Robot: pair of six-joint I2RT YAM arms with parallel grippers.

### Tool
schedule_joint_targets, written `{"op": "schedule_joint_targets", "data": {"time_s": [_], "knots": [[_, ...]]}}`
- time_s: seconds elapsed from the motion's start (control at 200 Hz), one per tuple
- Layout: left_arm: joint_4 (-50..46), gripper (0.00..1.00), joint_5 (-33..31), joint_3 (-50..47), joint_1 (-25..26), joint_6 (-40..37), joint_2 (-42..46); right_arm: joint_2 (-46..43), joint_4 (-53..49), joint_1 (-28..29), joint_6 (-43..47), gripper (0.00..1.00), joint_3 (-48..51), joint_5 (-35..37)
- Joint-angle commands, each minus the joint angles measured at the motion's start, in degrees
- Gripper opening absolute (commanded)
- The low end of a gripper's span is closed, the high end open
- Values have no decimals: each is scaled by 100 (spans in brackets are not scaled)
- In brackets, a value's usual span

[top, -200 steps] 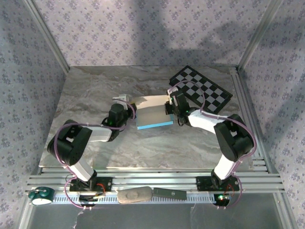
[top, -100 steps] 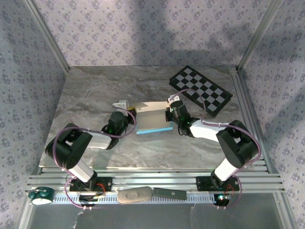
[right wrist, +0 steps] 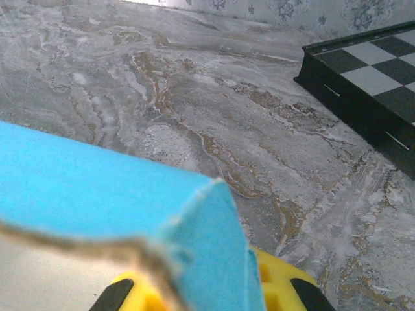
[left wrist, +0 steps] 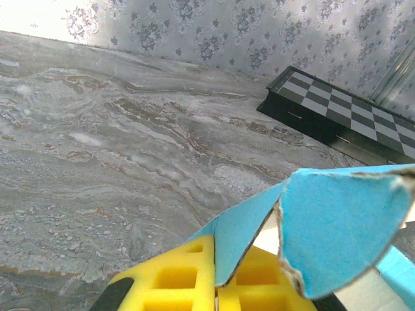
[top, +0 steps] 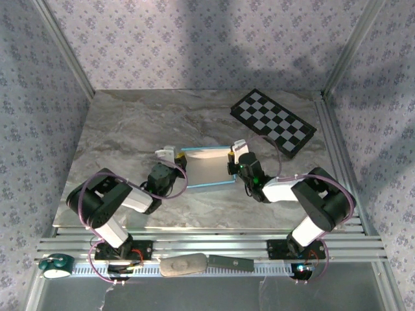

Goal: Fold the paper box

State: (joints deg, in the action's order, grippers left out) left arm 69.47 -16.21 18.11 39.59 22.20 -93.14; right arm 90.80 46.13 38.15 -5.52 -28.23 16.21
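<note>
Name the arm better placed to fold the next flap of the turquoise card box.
Left, probably: the turquoise paper box has a raised flap right at the left gripper; the right gripper is at the opposite end.

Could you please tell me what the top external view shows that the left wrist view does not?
Top external: the whole box, pale face up, with the left tool and right tool at its opposite ends. Left wrist: a raised turquoise flap whose ragged edge runs down between yellow pads. Both: the box, the checkerboard and the marble table.
</note>
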Motion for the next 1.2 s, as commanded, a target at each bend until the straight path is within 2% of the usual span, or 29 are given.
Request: {"op": "schedule_joint_targets", "data": {"time_s": [0.0,0.2,0.415,0.73,0.885,1.014,1.079,1.194], "knots": [[40,7,-35,-158,202,-106,-147,113,381,127,251,0,200,-131],[84,11,-176,-275,317,-33,-222,205,654,266,376,0,408,43],[-145,24,-20,-389,331,207,-73,262,921,338,479,0,581,179],[-1677,36,317,-475,339,728,1337,214,1081,441,622,0,721,492],[-2653,38,631,-514,339,1037,2179,335,1160,489,622,0,661,585],[-3628,43,768,-621,339,1687,3002,410,1227,497,613,0,652,603],[-4797,50,728,-418,307,2358,3538,423,1246,499,627,0,649,603],[-6719,46,715,118,320,3592,4518,415,1247,503,624,0,647,586]]}}
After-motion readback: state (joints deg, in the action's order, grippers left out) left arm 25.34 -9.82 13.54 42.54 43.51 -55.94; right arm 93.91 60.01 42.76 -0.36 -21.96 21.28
